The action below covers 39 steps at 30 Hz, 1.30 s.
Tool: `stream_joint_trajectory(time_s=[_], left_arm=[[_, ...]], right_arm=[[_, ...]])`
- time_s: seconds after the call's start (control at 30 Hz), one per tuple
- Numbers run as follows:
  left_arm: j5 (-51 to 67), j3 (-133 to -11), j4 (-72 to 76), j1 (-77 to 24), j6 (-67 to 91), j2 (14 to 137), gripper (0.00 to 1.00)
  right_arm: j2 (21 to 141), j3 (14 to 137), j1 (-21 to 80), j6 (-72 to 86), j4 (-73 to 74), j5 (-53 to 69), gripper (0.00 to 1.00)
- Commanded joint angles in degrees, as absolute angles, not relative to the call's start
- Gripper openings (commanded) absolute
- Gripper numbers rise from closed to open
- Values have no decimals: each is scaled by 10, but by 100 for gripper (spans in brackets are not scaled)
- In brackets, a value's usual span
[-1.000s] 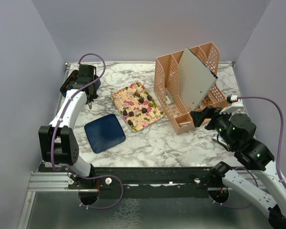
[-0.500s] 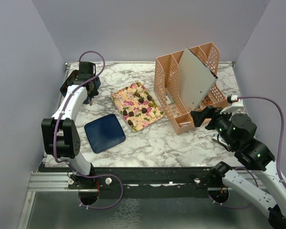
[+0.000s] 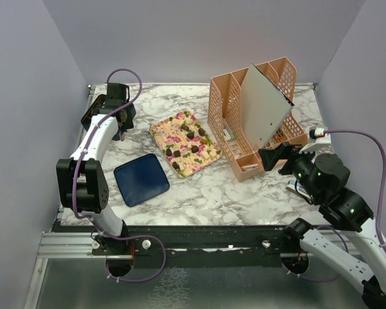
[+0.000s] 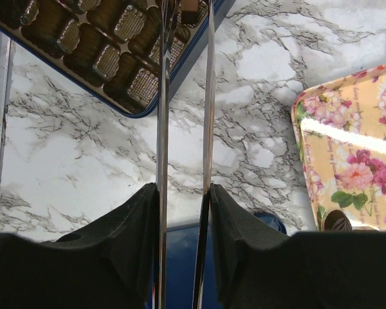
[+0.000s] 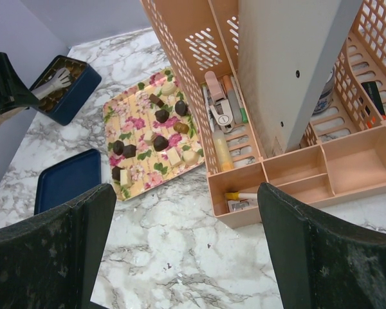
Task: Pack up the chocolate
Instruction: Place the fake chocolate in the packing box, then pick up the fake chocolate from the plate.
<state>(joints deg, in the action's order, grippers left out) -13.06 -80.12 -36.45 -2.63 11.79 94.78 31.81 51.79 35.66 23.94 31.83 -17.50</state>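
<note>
Marble table (image 5: 180, 244), chocolates (image 5: 161, 116) on floral tray (image 5: 140, 104), left pincer (image 3: 121, 132) above box (image 5: 77, 96)

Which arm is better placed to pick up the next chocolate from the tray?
Left. The left gripper holds tweezers over the box beside the tray of chocolates; the right gripper is open and empty by the organizer.

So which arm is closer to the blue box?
Left. The left tool reaches over the box in the far left corner; the right tool is across the table, beside the organizer.
</note>
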Motion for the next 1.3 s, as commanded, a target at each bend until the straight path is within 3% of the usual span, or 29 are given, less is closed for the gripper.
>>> stream_joint_trajectory(time_s=[0.0,0.53,1.27], left_arm=[[-127,-811,-361,-23,120,922,41],[-57,-770,-382,-46,100,838,39],[-63,-708,-473,-254,128,800,40]], right_arm=[[312,528,358,237,325,-178,97],[317,524,358,237,321,-184,97],[343,517,358,242,305,-174,97]])
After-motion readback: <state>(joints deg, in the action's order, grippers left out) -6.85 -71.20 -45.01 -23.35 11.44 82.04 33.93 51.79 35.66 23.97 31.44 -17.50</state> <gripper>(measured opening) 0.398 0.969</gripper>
